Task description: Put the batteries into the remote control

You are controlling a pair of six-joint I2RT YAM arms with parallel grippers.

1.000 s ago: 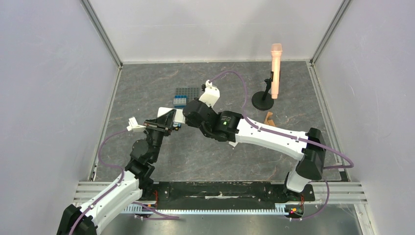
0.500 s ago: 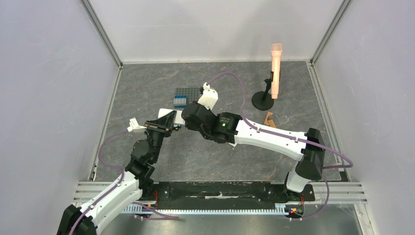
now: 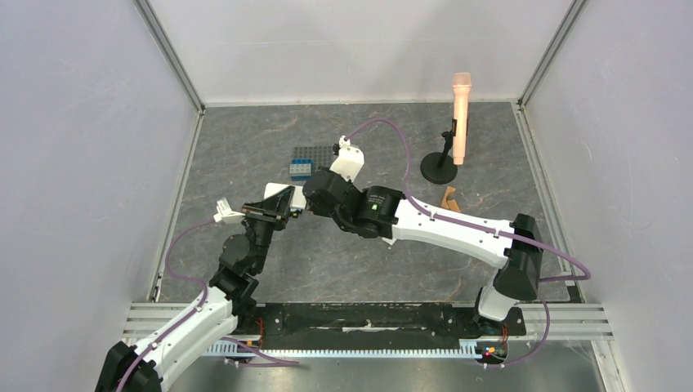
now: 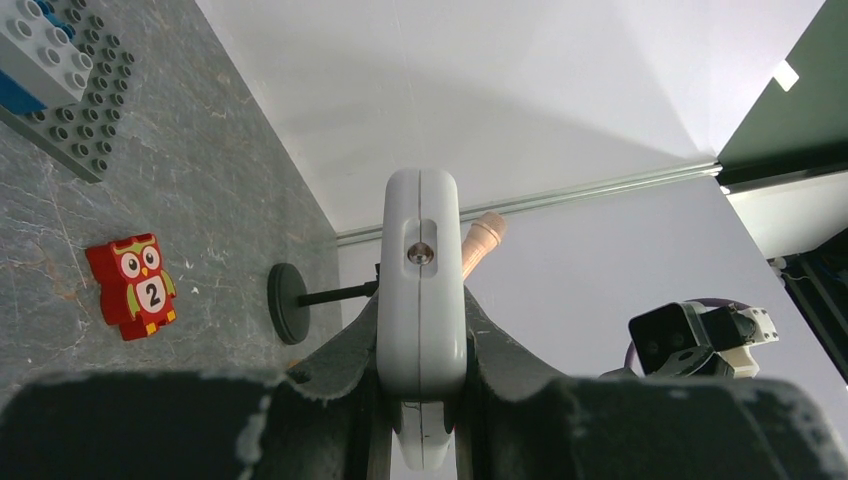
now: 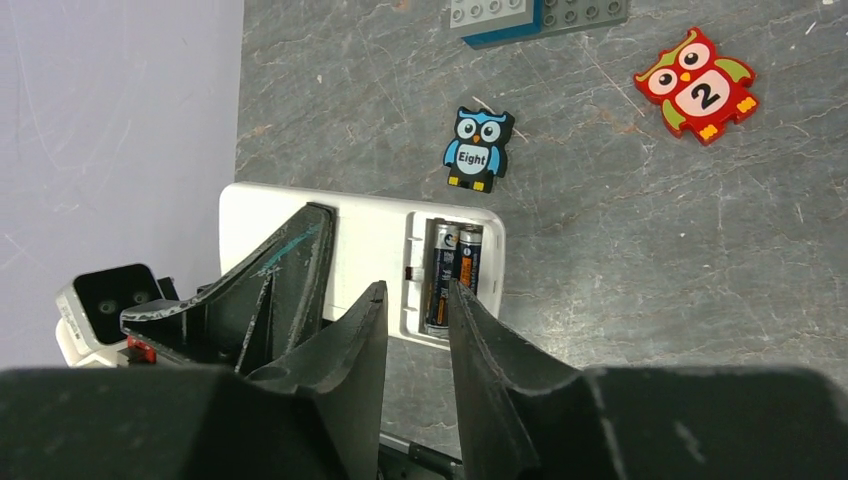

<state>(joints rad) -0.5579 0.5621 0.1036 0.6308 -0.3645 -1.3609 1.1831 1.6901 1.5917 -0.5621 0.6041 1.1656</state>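
White remote control [image 5: 365, 245], back open, 2 batteries [image 5: 452, 275] inside

remote control [image 5: 370, 245]: partly behind left tool [image 5: 305, 250] | batteries [image 5: 452, 258]: lower ends behind right tool [image 5: 415, 300]

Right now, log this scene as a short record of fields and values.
remote control: white, back side up, battery compartment uncovered
batteries: two, side by side in the compartment
left gripper: shut on the remote control
right gripper: fingers apart, holding nothing, aimed at the compartment
on the table: blue owl toy marked Eight, red owl toy marked 2, grey brick baseplate
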